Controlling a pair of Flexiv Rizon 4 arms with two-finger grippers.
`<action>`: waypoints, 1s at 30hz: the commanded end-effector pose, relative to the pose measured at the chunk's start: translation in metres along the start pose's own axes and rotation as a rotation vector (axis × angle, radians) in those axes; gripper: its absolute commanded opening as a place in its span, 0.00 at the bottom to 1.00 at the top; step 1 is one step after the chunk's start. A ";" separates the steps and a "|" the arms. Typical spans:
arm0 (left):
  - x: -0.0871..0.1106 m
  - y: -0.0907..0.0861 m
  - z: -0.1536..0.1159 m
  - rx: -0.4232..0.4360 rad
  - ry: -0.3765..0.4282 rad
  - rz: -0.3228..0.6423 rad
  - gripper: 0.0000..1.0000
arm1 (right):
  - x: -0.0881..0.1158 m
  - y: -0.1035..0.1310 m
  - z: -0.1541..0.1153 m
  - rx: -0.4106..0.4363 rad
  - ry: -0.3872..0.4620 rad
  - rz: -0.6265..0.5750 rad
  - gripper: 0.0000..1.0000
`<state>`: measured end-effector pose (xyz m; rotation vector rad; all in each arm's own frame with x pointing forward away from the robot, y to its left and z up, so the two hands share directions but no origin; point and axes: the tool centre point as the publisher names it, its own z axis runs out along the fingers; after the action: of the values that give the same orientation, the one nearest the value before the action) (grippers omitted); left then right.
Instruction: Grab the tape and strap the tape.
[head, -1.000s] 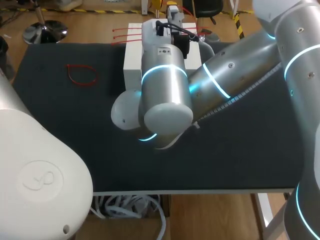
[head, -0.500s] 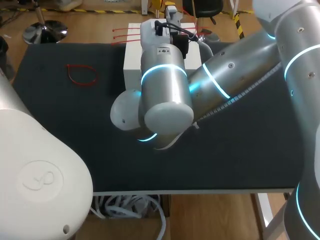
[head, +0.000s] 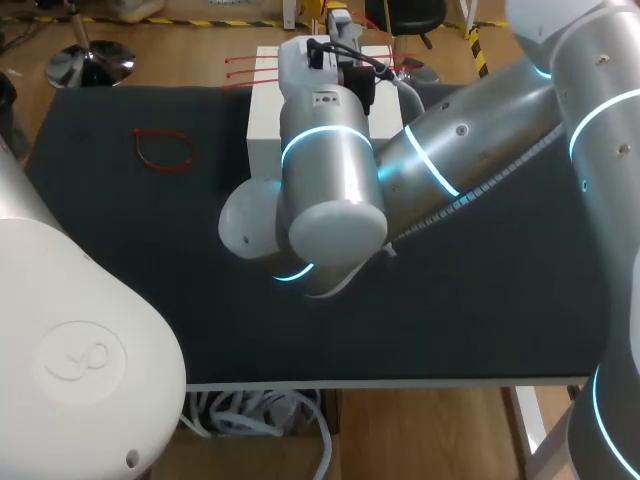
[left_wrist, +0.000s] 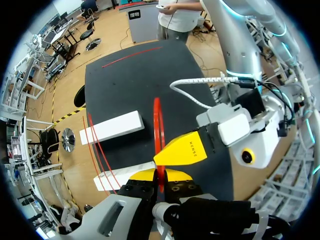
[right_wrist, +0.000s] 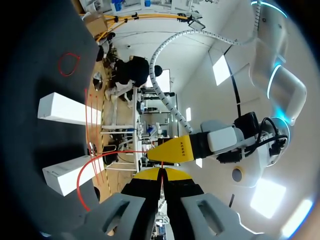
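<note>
The tape is a thin red tie (left_wrist: 157, 125). My left gripper (left_wrist: 160, 179) is shut on one end of it, and the strip runs straight ahead from its yellow tips. My right gripper (right_wrist: 161, 172) is shut on the same red tie (right_wrist: 100, 165), which curves out in a loop beside it. The two grippers meet tip to tip: the right one's yellow fingertip (left_wrist: 182, 150) shows in the left wrist view, the left one's fingertip (right_wrist: 172, 150) in the right wrist view. In the head view both grippers are mostly out of frame at the top edge, beyond the right wrist.
Two white blocks (left_wrist: 112, 127) (left_wrist: 120, 175) stand at the mat's far edge with spare red ties (head: 245, 68) lying across them. A closed red loop (head: 162, 150) lies on the dark mat (head: 120, 240) at the left. Another straight red tie (left_wrist: 132, 55) lies farther off on the mat.
The right arm's forearm and wrist have edged slightly to the left. Both grippers keep their hold on the tie.
</note>
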<state>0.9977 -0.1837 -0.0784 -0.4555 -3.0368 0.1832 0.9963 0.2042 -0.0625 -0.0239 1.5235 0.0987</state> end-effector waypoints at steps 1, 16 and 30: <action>0.001 0.000 -0.001 -0.002 0.001 0.001 0.00 | -0.002 0.000 0.000 -0.005 0.009 -0.002 0.00; 0.001 0.000 -0.001 -0.002 0.001 0.001 0.00 | -0.003 0.005 0.004 -0.021 0.013 -0.002 0.00; 0.001 0.000 -0.001 -0.002 0.001 0.001 0.00 | -0.003 0.006 0.004 -0.027 0.013 0.002 0.00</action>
<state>0.9982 -0.1835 -0.0783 -0.4545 -3.0373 0.1835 0.9994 0.2107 -0.0620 -0.0417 1.5294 0.1225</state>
